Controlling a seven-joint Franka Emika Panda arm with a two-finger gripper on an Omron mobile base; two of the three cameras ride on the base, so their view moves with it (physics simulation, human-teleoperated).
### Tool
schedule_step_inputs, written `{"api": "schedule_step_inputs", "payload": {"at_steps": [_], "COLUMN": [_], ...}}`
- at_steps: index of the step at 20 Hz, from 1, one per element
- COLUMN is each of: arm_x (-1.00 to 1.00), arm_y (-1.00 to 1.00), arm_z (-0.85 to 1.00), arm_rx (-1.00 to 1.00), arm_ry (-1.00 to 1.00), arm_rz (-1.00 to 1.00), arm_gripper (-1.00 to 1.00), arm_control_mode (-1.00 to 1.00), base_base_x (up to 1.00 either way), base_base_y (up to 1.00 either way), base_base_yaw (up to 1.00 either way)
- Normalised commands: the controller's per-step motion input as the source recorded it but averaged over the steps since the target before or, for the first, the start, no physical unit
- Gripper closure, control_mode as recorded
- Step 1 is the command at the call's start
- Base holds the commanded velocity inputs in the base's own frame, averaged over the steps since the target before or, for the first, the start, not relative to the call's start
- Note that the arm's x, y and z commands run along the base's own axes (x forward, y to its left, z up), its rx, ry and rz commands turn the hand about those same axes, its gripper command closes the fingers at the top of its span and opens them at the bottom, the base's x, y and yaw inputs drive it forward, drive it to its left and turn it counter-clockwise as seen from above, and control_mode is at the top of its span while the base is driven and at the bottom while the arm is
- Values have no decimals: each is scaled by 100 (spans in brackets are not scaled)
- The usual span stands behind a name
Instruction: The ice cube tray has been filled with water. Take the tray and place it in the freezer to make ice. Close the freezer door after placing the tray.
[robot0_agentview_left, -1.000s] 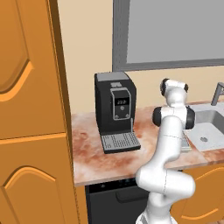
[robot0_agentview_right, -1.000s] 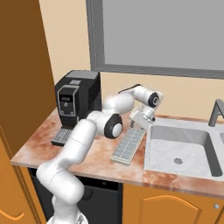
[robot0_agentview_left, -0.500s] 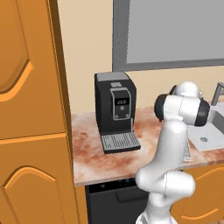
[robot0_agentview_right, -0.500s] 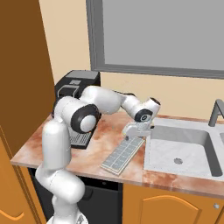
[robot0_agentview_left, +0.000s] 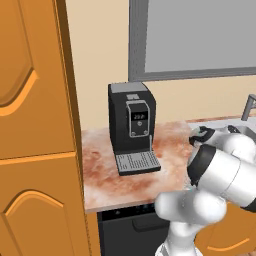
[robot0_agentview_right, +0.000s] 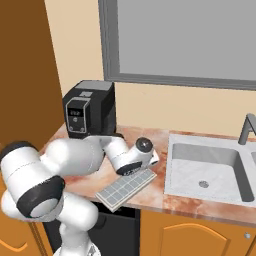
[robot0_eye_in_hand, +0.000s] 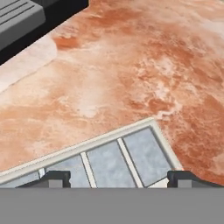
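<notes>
The ice cube tray (robot0_agentview_right: 125, 188) is held in my gripper just above the marble counter, pale grey with a grid of square cells, one corner over the front edge beside the sink. My hand is bent down over its far end. In the hand view the tray (robot0_eye_in_hand: 109, 159) fills the lower half, and my gripper (robot0_eye_in_hand: 118, 177) is closed on its end. The right fingertip (robot0_eye_in_hand: 181, 177) is at the tray's side rim and the left one is over the cells. The freezer is out of view.
A black coffee machine (robot0_agentview_left: 132, 125) (robot0_agentview_right: 87, 107) with a ribbed drip grate (robot0_eye_in_hand: 17, 17) stands at the back of the counter (robot0_eye_in_hand: 131, 65). The sink (robot0_agentview_right: 205, 167) and its faucet (robot0_agentview_right: 245, 127) lie to the right. A tall orange cabinet (robot0_agentview_left: 35, 125) walls the left side.
The arm has folded down low and the hand has moved with the tray in its grip. The fingers have drawn somewhat closer together.
</notes>
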Motion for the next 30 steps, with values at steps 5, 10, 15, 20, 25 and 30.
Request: {"api": "schedule_step_inputs", "payload": {"at_steps": [5,10,15,20,25,30], "arm_x": [0,10,-35,-77,-60,-71], "arm_y": [-15,-6,0,0,4,0], "arm_z": [69,79,68,31,31,38], "arm_rx": [0,0,-1,-2,3,28], "arm_ry": [-1,0,-10,-14,-7,0], "arm_rz": [-10,-6,-15,-24,-33,-28], "arm_gripper": [-100,-100,-100,-100,-100,-100], "arm_control_mode": [-100,-100,-100,-100,-100,-100], "base_base_x": [0,0,0,0,0,0], "base_base_y": [0,0,0,0,0,0], "base_base_yaw": [0,0,0,0,0,0]}}
